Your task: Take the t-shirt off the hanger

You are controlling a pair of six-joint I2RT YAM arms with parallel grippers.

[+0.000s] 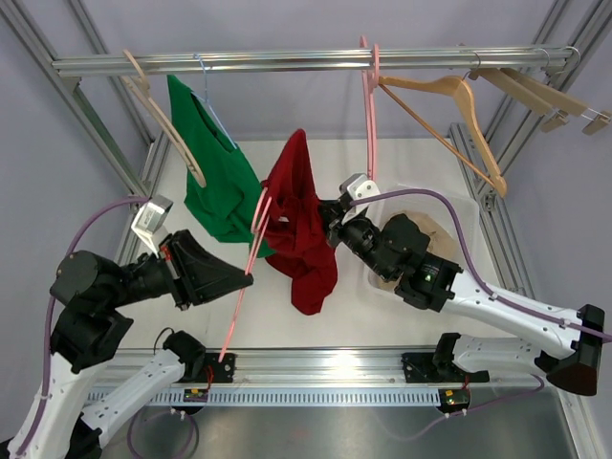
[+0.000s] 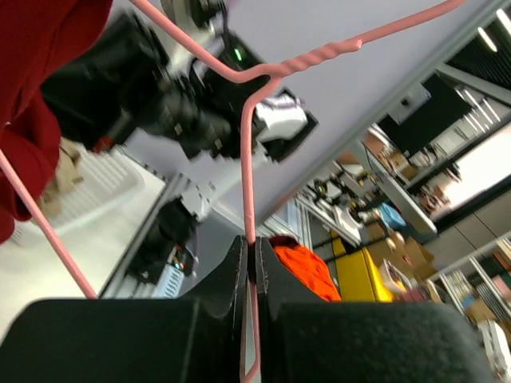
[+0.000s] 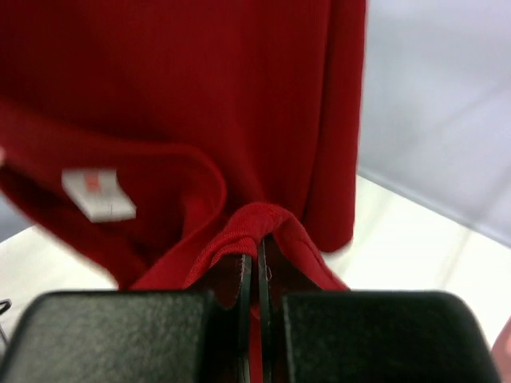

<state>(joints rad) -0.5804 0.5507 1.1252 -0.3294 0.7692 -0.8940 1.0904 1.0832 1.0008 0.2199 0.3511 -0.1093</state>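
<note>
A red t-shirt hangs bunched on a pink wire hanger held in mid-air above the table, off the rail. My left gripper is shut on the hanger's wire. In the left wrist view the wire runs straight up out of the closed left gripper, with the shirt at the upper left. My right gripper is shut on a fold of the shirt's edge. In the right wrist view the red cloth fills the upper left and middle of the frame and wraps over the closed right gripper. A white label shows.
A green t-shirt hangs on a blue hanger from the metal rail, just left of the red one. Wooden hangers and another pink hanger hang on the rail. A white bin with beige cloth stands at the right.
</note>
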